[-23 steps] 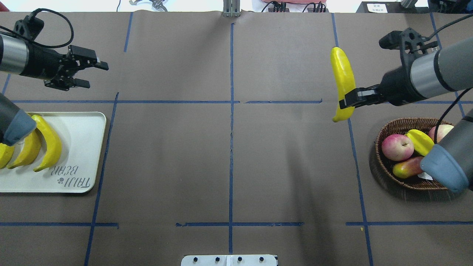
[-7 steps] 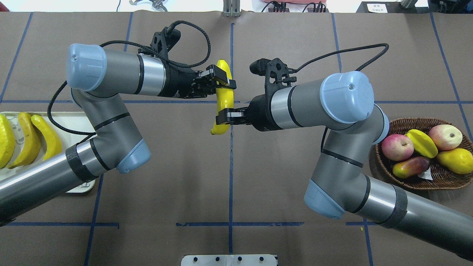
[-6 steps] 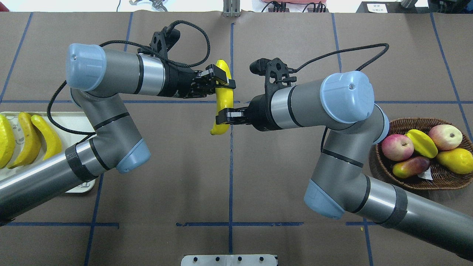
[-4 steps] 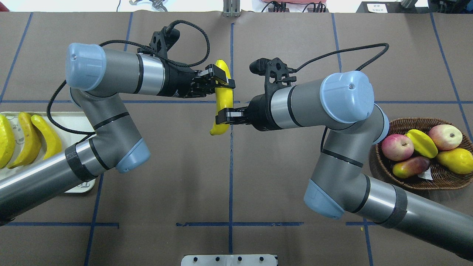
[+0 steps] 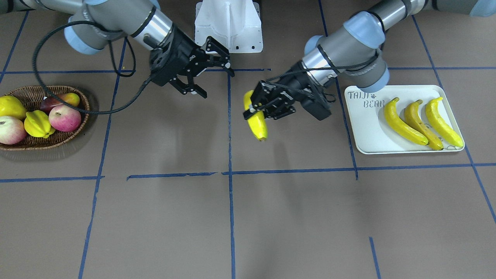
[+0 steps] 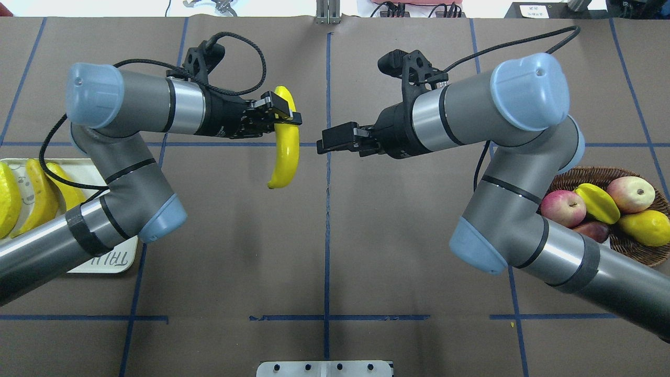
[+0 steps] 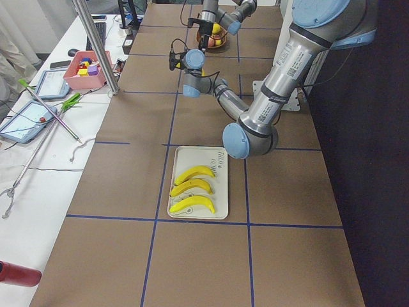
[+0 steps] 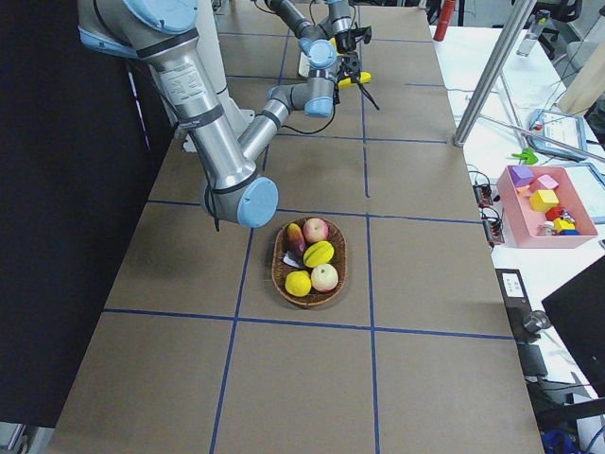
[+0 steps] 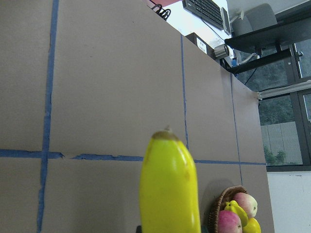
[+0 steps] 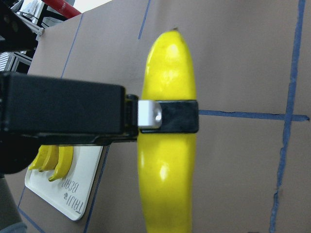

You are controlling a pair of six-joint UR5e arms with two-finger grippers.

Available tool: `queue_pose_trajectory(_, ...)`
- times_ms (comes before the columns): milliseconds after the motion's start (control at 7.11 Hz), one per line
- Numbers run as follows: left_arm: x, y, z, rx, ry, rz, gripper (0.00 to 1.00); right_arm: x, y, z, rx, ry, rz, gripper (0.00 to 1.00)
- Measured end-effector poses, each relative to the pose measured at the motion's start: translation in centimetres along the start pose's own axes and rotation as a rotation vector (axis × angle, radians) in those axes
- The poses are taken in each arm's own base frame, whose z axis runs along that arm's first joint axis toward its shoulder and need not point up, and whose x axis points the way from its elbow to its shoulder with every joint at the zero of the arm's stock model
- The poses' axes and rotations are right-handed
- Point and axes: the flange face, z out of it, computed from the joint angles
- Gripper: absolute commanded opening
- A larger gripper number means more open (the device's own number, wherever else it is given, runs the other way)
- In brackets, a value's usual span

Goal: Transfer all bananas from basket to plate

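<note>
My left gripper (image 6: 287,118) is shut on a yellow banana (image 6: 286,152) and holds it in the air, left of the table's centre line; it also shows in the front view (image 5: 255,110). The banana shows at the bottom of the left wrist view (image 9: 169,191) and in the middle of the right wrist view (image 10: 167,145). My right gripper (image 6: 322,145) is open and empty, just right of the banana and apart from it. Three bananas (image 5: 422,122) lie side by side on the off-white plate (image 5: 368,131). The wicker basket (image 5: 58,141) holds other fruit; no banana shows in it.
The basket (image 6: 596,170) at the right holds two apples (image 6: 562,208), a starfruit (image 6: 596,203), a yellow pear (image 6: 648,228) and a reddish mango. The plate (image 6: 112,260) lies at the left edge, partly under my left arm. A white base (image 5: 228,27) stands at the robot's edge.
My right gripper has let go of the banana, opened and drawn back to the right. My left gripper, shut on the banana's upper part, has carried it left toward the plate.
</note>
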Motion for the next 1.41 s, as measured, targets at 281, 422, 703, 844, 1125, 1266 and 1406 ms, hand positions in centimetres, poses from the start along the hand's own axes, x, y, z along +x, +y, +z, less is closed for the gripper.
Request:
queue_pose_trajectory(281,-7.8,-1.5,-4.2,0.045,-0.157,-0.102,0.00,4.2,-1.9,-1.3,-0.010,0.056,0.023,1.00)
queue_pose_trajectory(422,-10.5,-2.6,-7.8,0.090,-0.280,-0.195,0.00,5.7,-2.8,-1.4,-0.007,0.085,0.035,1.00)
queue_pose_trajectory(703,-12.3,-4.4,-12.1,0.139,-0.524,-0.337,0.00,8.1,-4.4,-1.8,-0.005,0.175,0.095,1.00)
queue_pose_trajectory(844,-13.6,-4.6,-12.7,0.143,-0.646,-0.388,0.00,9.4,-5.2,-2.4,-0.003,0.226,0.122,1.00)
queue_pose_trajectory(1125,-17.7,-4.7,-13.2,0.137,-0.854,-0.483,0.03,12.5,-6.0,-3.9,-0.013,0.301,0.110,1.00)
queue_pose_trajectory(1266,-20.0,-4.3,-13.9,0.137,-0.907,-0.503,0.03,13.3,-6.2,-4.6,-0.017,0.313,0.106,1.00)
queue_pose_trajectory(1406,-22.0,-4.1,-14.6,0.137,-0.940,-0.494,0.06,13.7,-6.5,-5.1,-0.018,0.315,0.106,1.00)
